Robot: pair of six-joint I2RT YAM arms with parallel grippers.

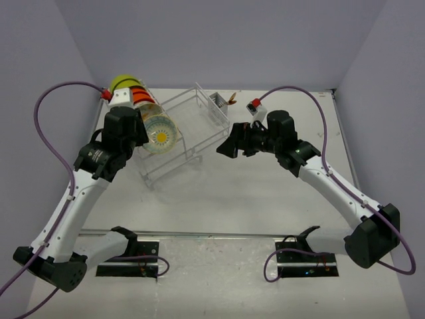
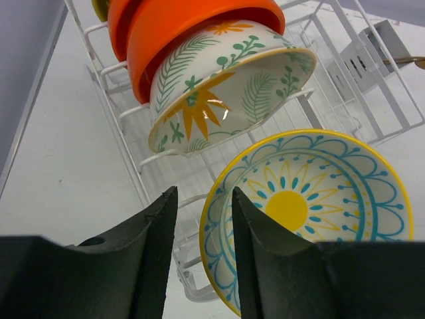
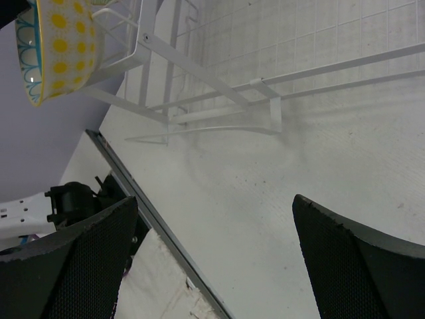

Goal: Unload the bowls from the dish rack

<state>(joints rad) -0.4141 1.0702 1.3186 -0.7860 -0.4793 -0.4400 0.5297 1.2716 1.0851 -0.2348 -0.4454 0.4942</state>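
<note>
Left pincer (image 2: 204,194) parted astride yellow-rimmed bowl (image 2: 312,206) edge; right pincer (image 3: 214,198) wide apart.

No legible text, label, number or sign anywhere

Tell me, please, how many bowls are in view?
6 in a row: two green bowls at the far end, two orange bowls, leaf bowl, then sun bowl at the near end. Others may be hidden.
</note>
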